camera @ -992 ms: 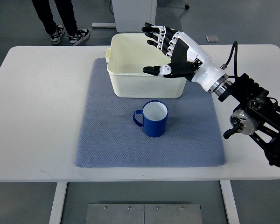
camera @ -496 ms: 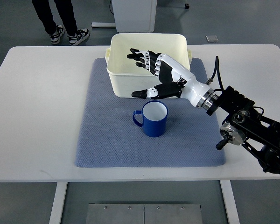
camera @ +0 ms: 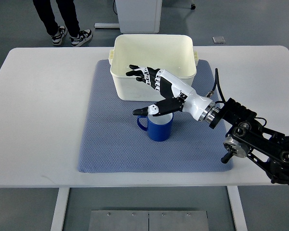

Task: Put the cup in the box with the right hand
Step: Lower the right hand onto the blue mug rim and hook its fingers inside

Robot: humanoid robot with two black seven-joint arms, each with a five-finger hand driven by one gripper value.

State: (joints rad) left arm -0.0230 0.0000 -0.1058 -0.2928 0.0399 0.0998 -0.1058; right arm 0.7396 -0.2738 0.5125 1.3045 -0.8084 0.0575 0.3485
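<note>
White table (camera: pixel 38 120), topped directly by a blue-grey textured mat (camera: pixel 111 144); mat's far edge probably under the box.

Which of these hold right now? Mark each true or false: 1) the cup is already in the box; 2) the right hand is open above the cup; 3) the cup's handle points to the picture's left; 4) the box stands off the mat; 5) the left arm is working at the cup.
1) False. The blue cup stands upright on the gray mat, in front of the white box.
2) True. The right hand hovers over the cup with fingers spread, holding nothing.
3) True. The handle sticks out toward the picture's left.
4) False. The box sits on the mat's far edge.
5) False. No left arm shows in the top view; only the right arm reaches in.
</note>
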